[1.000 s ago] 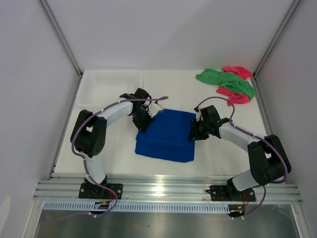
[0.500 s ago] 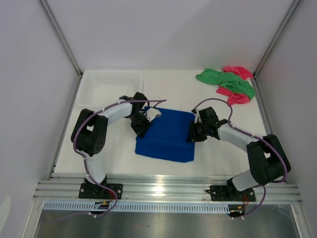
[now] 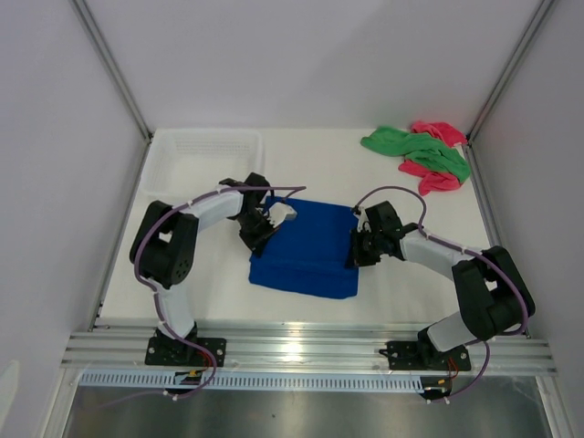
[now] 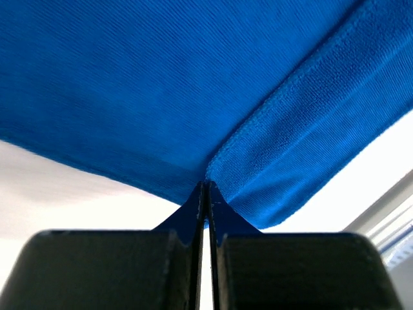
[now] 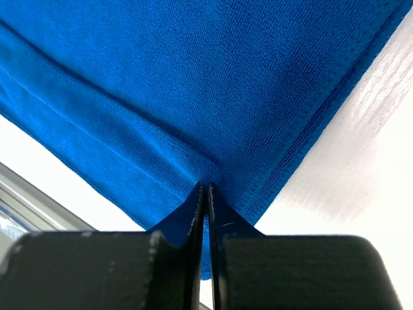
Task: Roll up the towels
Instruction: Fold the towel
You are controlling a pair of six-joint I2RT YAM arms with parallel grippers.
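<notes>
The royal blue cloth towel [image 3: 306, 251] lies on the white surface [image 3: 219, 292] between the arms, its 9 o'clock edge clamped in the left fingers [image 4: 190, 213], its 3 o'clock edge in the right fingers [image 5: 190, 216].

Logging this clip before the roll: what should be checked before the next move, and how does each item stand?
The left claw is shut on the blue towel's left edge: ok.
The right claw is shut on its right edge: ok.
Each grip holds every cloth layer: cannot tell.
The green towel and pink towel lie apart from both claws: ok.
The basket is off the blue towel: ok.
</notes>
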